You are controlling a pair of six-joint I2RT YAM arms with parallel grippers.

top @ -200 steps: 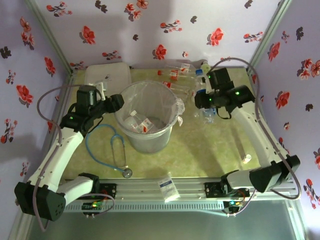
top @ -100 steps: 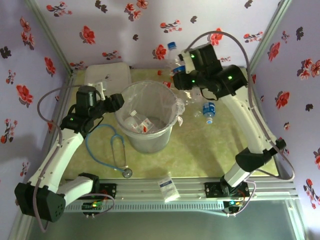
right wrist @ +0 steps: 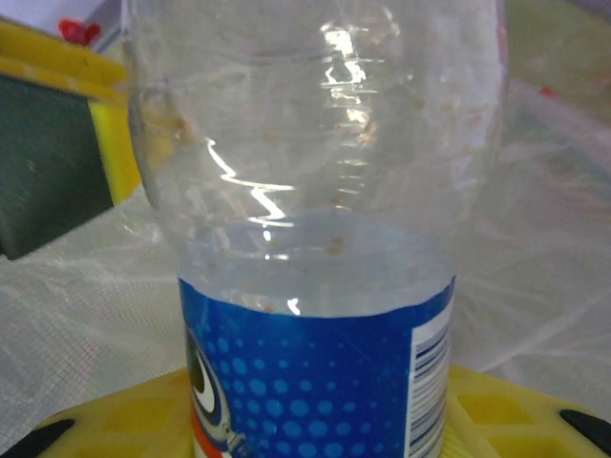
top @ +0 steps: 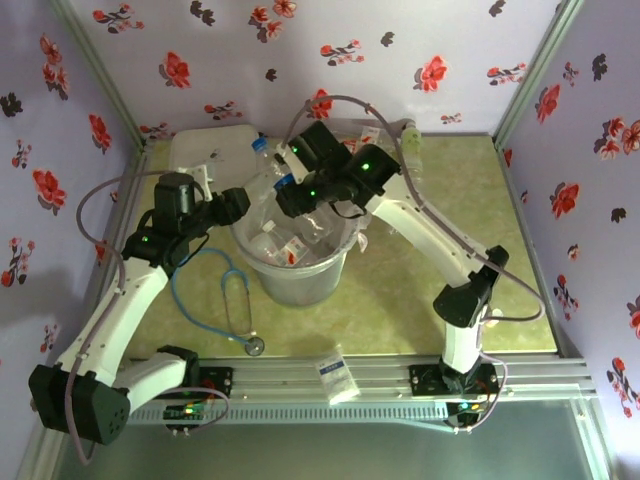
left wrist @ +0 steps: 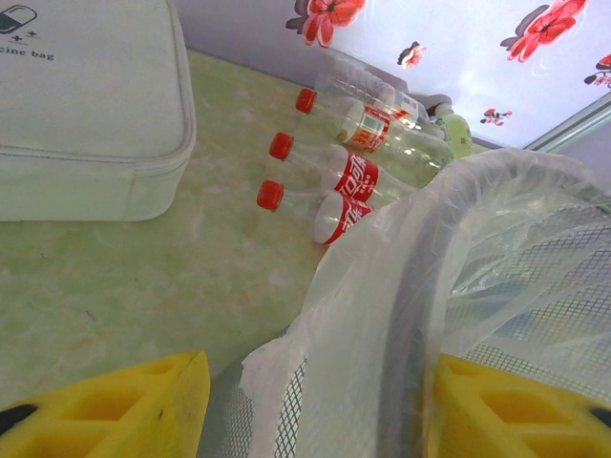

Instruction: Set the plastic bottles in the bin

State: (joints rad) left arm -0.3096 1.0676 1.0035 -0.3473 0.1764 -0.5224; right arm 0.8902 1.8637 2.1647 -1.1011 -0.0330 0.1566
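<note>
Top external view: task partly done, by the look of it. At the middle of the tabletop (top: 420, 290), bin (top: 300, 285) with a few bottles (top: 278, 245) already lying at its bottom. Along the tabletop's far edge, beside the white case (left wrist: 86, 105), a cluster of red-capped bottles (left wrist: 355, 153) not yet binned. At least four to go by count of caps, so judged roughly half done.

Clenched on a blue-labelled bottle (right wrist: 315, 248), right pincer (top: 280, 186) over the bin's far-left rim, bottle above the opening and not yet let go. Judged next: a release to drop it inside.

At the bin's left rim, left pincer (left wrist: 315, 405) released, fingers spread to either side of the rim and its bag. Contact with the wall impossible to tell.
</note>
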